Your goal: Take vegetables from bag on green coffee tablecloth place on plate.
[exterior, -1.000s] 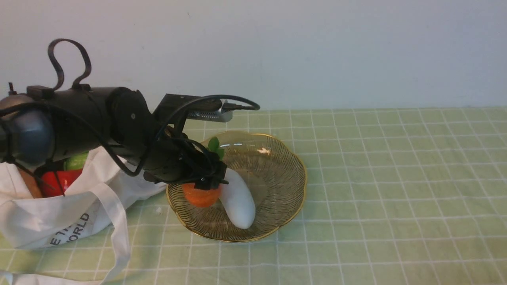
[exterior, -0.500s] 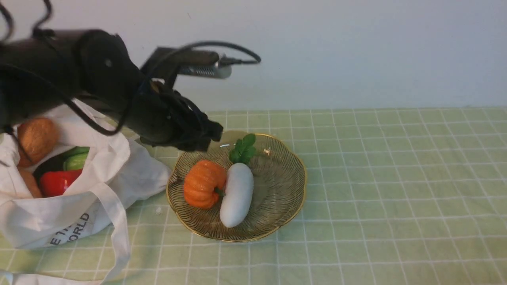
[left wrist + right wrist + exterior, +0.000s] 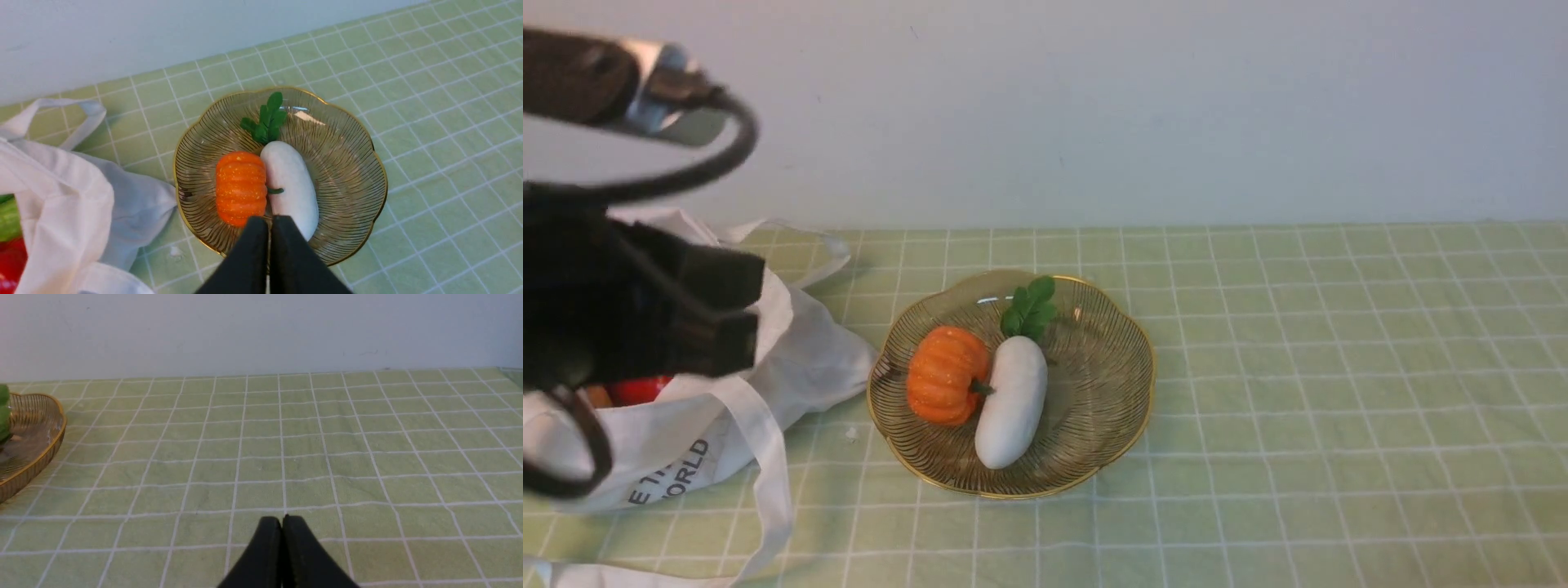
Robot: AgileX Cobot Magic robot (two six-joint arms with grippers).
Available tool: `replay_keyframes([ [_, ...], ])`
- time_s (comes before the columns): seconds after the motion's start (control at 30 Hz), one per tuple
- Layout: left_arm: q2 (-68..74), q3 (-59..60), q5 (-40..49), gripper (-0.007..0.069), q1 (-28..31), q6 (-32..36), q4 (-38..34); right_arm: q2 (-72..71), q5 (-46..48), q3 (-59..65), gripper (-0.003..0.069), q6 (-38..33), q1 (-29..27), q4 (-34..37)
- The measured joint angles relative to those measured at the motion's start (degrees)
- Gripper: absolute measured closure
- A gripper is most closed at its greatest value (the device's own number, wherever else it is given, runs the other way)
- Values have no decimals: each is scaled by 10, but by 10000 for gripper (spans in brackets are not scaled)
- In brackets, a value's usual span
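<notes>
Fingers (image 3: 251, 253) of the left gripper (image 3: 269, 218) are pressing together, gripping nothing. That gripper is hanging raised at the left, on the bag (image 3: 805, 359) side. Right gripper (image 3: 282, 517) is likewise sitting pinched closed and empty over bare tablecloth (image 3: 367, 449), well apart from the plate (image 3: 1013, 493). Pumpkin (image 3: 946, 376) and white radish (image 3: 1011, 404) are lying side by side, touching, left of the plate's centre. Bag is slumping against the plate's left rim, with a red pepper (image 3: 641, 389) showing at its mouth. Cloth right of the plate is running open to the wall (image 3: 1176, 106).
</notes>
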Motion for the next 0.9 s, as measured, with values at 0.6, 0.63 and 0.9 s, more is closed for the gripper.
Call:
replay_keyframes([
  [0.6, -172, 88, 7, 629, 0, 14, -29, 0, 0, 0, 673, 0, 0, 0],
  [0.63, -172, 88, 6, 629, 0, 15, -23, 0, 0, 0, 673, 0, 0, 0],
  [0.9, -174, 88, -8, 629, 0, -41, 100, 0, 0, 0, 673, 0, 0, 0],
])
